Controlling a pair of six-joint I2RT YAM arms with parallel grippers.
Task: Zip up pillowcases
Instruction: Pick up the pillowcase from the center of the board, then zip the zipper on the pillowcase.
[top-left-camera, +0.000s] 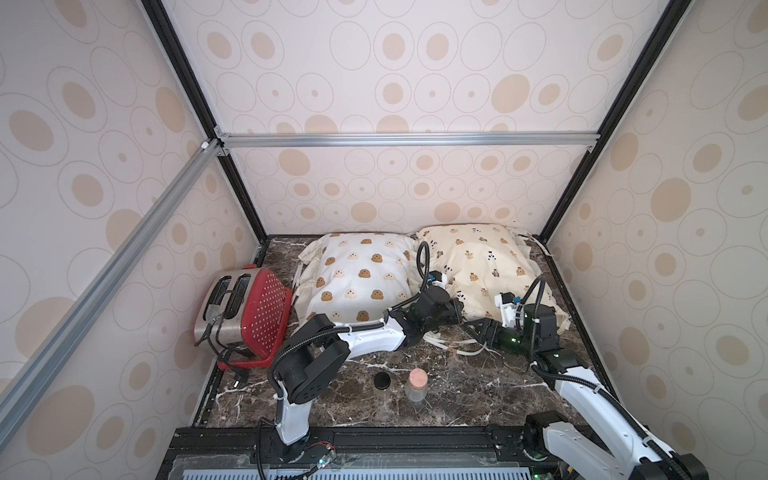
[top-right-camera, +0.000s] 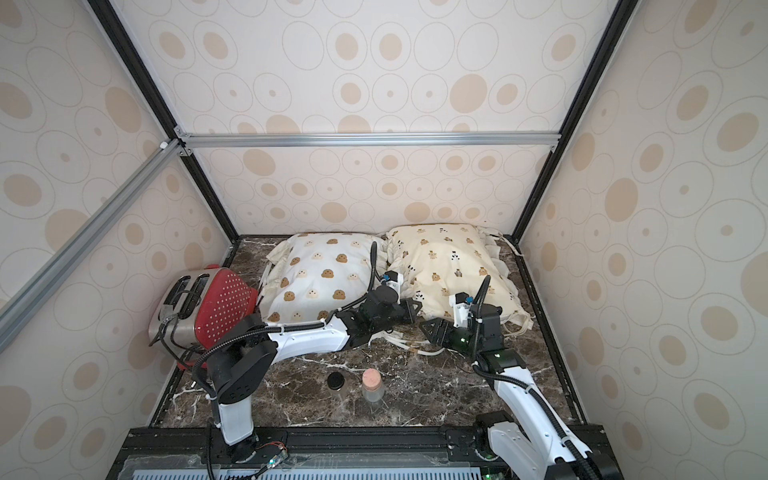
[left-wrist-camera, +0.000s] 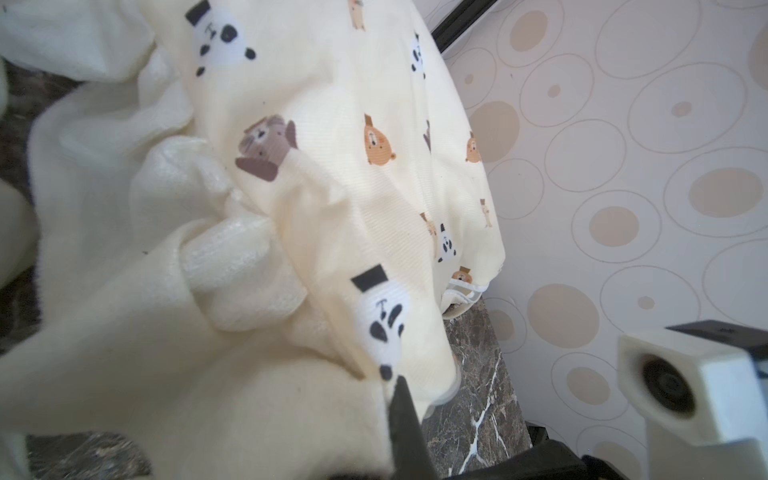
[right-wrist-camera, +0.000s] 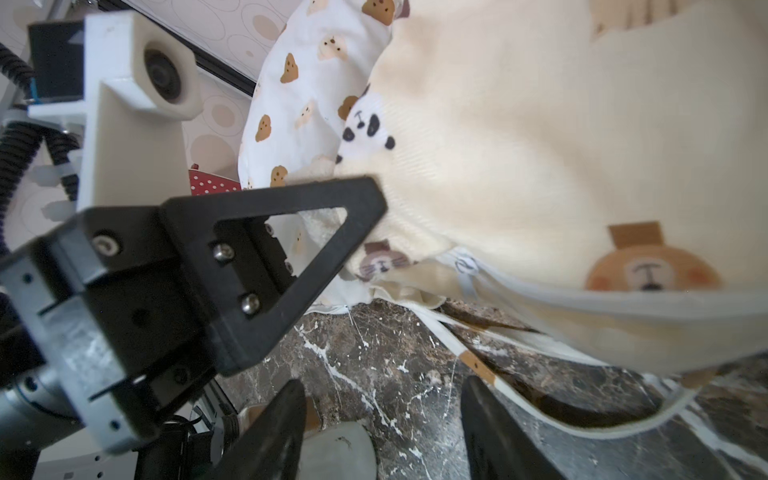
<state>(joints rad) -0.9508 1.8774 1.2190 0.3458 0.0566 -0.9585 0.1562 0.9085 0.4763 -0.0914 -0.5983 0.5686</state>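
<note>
Left wrist view: left tool (left-wrist-camera: 402, 411) is clamped tight on a fold of the cream pillowcase (left-wrist-camera: 332, 166), at its front corner next to the white pillowcase (top-left-camera: 357, 274). Only one black finger shows; fabric bunches right against it.

Right wrist view: right tool (right-wrist-camera: 382, 382) has its jaws partly apart with nothing gripped, only bare counter (right-wrist-camera: 374, 357) between them. It is raised off the counter, just in front of the cream case's front edge and facing the left tool. Zip slider (right-wrist-camera: 466, 266) is on that edge, near the pinched corner. A tie string (right-wrist-camera: 478, 365) lies on the counter below it.

In both top views the two cases lie side by side at the back, touching, cream one on the right. Toaster (top-left-camera: 245, 311) is at the far left and two jars (top-left-camera: 382, 384) are at the front.
</note>
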